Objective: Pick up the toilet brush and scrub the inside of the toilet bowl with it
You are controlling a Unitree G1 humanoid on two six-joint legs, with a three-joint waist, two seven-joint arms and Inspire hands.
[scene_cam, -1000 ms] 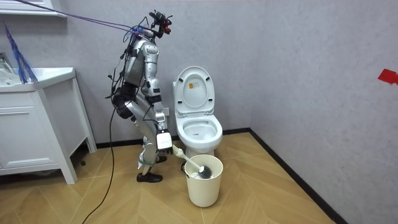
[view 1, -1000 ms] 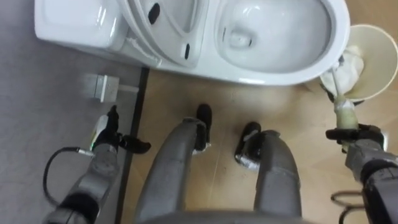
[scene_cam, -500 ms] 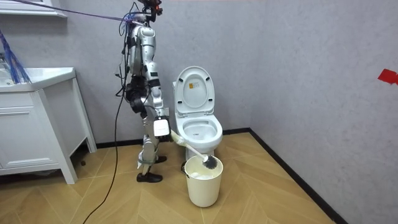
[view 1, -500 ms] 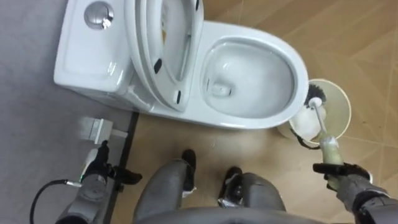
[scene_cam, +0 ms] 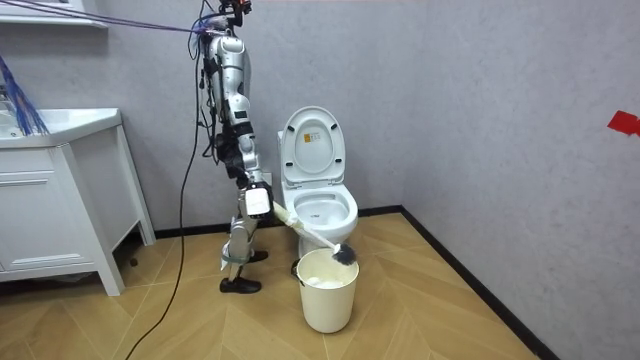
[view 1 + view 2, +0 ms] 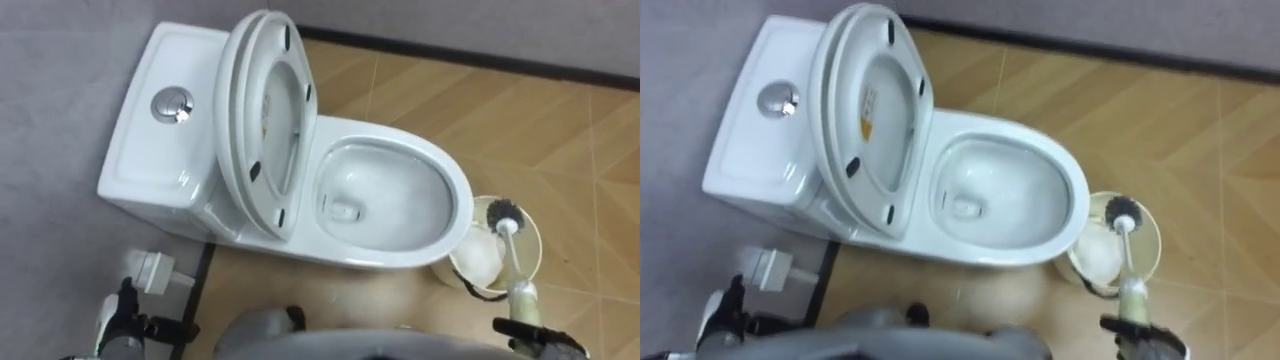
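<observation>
The white toilet [image 6: 385, 205] stands with lid and seat [image 6: 265, 110] raised against the tank [image 6: 165, 130]. At the lower right, my right hand [image 6: 535, 333] is shut on the pale handle of the toilet brush [image 6: 518, 270]. The brush's dark bristle head [image 6: 505, 212] hangs above the cream bucket [image 6: 530, 262], right of the bowl. In the room view I stand upright at the room view's left of the toilet [image 5: 318, 205], right hand [image 5: 258, 203] low, with the brush [image 5: 320, 240] slanting down over the bucket [image 5: 328, 290]. My left hand [image 6: 115, 322] hangs idle at the lower left.
A white water fitting [image 6: 150, 268] sits on the wall behind the toilet, beside the dark skirting. A white vanity cabinet [image 5: 60, 200] stands at the room view's left. Wooden floor lies open to the right of the bucket [image 6: 1152, 255].
I have straightened up from a bend, so the eye view now shows the whole toilet from higher. The brush head has risen out of the bucket to just above its rim.
</observation>
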